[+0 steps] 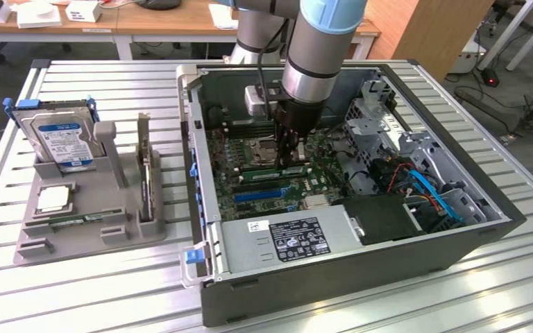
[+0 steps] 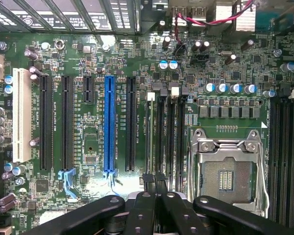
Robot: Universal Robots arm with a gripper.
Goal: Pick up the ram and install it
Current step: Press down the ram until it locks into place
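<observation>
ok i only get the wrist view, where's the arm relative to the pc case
observer: it reaches straight down into the open case, with the gripper low over the motherboard.
operator: anything outside the case
observer: a grey holder sits beside it, on the exterior view's left.
operator: what's in it
observer: a hard drive stands upright at its far end.

gripper (image 2: 156,188): closed over memory slots (image 2: 165,142) | blue slot (image 2: 109,127) beside | empty CPU socket (image 2: 229,175) near | motherboard (image 2: 88,63)
</observation>
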